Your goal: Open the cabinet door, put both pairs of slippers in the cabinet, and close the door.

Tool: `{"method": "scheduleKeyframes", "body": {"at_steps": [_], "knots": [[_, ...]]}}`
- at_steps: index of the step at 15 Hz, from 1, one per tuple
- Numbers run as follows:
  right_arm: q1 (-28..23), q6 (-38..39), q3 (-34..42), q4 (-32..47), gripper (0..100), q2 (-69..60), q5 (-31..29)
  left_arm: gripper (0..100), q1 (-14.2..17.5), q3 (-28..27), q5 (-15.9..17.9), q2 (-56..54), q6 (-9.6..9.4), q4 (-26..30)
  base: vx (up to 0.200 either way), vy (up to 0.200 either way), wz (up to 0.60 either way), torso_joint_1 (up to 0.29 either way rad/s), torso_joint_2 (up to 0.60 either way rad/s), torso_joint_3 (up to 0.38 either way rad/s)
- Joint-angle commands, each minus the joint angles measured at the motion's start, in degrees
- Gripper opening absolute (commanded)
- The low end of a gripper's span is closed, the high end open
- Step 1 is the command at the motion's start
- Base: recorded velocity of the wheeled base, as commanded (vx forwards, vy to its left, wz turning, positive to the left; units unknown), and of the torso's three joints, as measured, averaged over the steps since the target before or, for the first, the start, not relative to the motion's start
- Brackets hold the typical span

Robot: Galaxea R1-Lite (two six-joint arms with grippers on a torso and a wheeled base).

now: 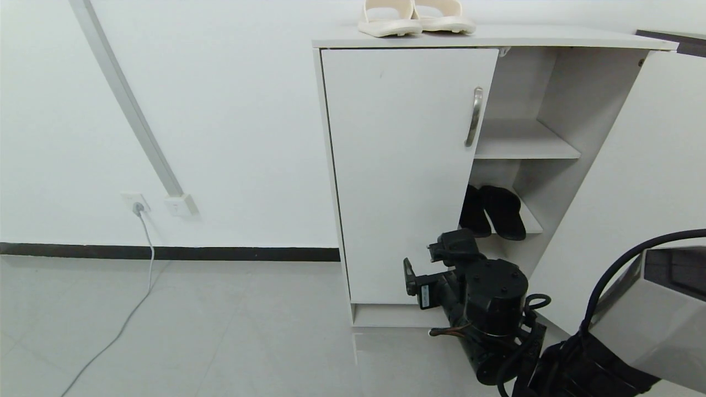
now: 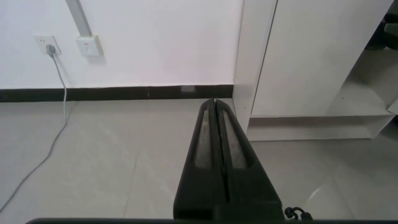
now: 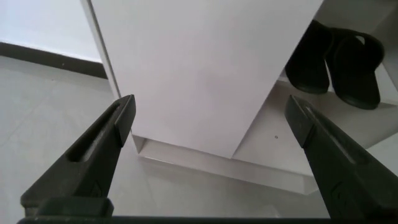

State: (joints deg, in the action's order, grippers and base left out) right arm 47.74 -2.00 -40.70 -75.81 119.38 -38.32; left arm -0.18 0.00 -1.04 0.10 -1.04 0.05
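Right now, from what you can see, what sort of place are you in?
Probably an indoor entryway or hallway corner, maybe a staged one: a white shoe cabinet against a plain wall, black slippers on an inner shelf and cream slippers on top, plus a tiled floor.

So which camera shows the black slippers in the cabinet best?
The right wrist view: the black slippers sit close, side by side on a shelf. The head view has them smaller, one partly behind the closed door. The left wrist view's dark edge sliver is unclear.
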Motion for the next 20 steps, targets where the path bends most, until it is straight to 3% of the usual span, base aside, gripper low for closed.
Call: {"method": "scheduleKeyframes", "body": {"at_steps": [1,10,20], "knots": [[0.0,0.0,-0.1,0.0,100,0.2,0.0,0,0.0,0.0,0.0,0.0,-0.02,0.0,0.0,0.0,0.0,0.0,0.0,0.0],[0.0,-0.5,0.0,0.1,100,0.2,0.0,0,0.0,0.0,0.1,0.1,-0.02,0.0,0.0,0.0,0.0,0.0,0.0,0.0],[0.0,-0.5,0.0,0.1,100,0.2,0.0,0,0.0,0.0,0.1,0.1,0.07,0.0,0.0,0.0,0.0,0.059,-0.38,-0.333]]}}
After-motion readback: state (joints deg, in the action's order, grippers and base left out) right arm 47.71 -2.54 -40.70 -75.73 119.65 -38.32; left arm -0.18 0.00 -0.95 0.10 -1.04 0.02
